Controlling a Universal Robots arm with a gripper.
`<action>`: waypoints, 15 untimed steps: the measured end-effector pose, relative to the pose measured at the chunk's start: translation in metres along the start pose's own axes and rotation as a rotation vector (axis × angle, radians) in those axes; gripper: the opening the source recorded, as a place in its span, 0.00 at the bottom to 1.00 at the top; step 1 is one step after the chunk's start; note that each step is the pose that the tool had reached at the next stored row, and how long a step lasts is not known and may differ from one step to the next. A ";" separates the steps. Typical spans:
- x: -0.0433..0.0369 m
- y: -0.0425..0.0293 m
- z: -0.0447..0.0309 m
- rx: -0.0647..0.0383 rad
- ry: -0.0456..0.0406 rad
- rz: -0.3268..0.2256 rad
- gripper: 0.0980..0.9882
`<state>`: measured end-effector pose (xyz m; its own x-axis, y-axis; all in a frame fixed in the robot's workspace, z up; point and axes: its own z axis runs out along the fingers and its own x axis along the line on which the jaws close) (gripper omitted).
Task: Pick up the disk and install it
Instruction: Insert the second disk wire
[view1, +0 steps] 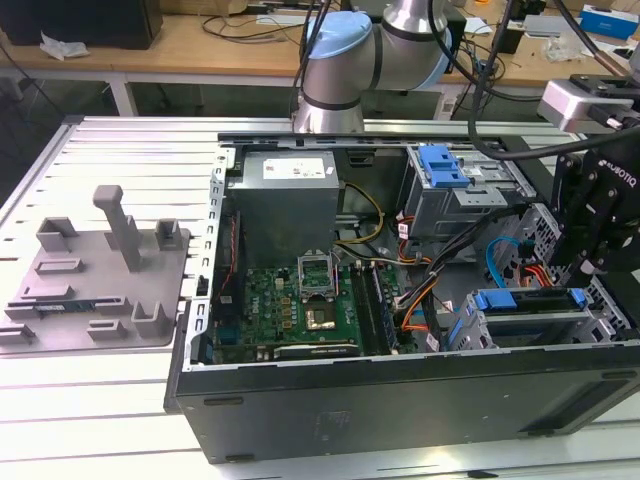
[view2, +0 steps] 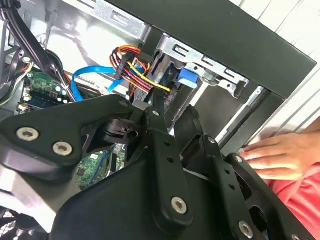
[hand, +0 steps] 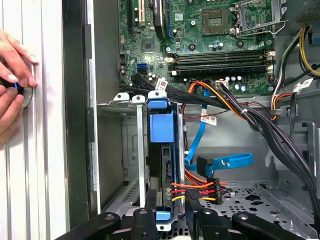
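Inside its bay (hand: 127, 150), disk (hand: 164, 150) on edge, long axis toward pincer (hand: 172, 220)

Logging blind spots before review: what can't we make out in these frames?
- The disk, first wrist view: it stands edge-on in the drive cage, so its label is hidden.
- A person's hand, first wrist view: cut off by the picture edge.
- The motherboard, second wrist view: largely behind the end effector's black links.
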<state>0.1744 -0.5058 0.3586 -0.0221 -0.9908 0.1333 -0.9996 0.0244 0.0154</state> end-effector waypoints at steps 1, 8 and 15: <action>-0.0032 0.0001 -0.0004 0.000 0.0052 0.000 0.30; -0.0315 0.0009 -0.0064 -0.001 0.1085 0.002 0.30; -0.0602 0.0112 -0.0184 0.001 0.2064 -0.002 0.30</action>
<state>0.1649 -0.4434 0.3690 -0.0159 -0.9426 0.3335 -0.9996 0.0221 0.0147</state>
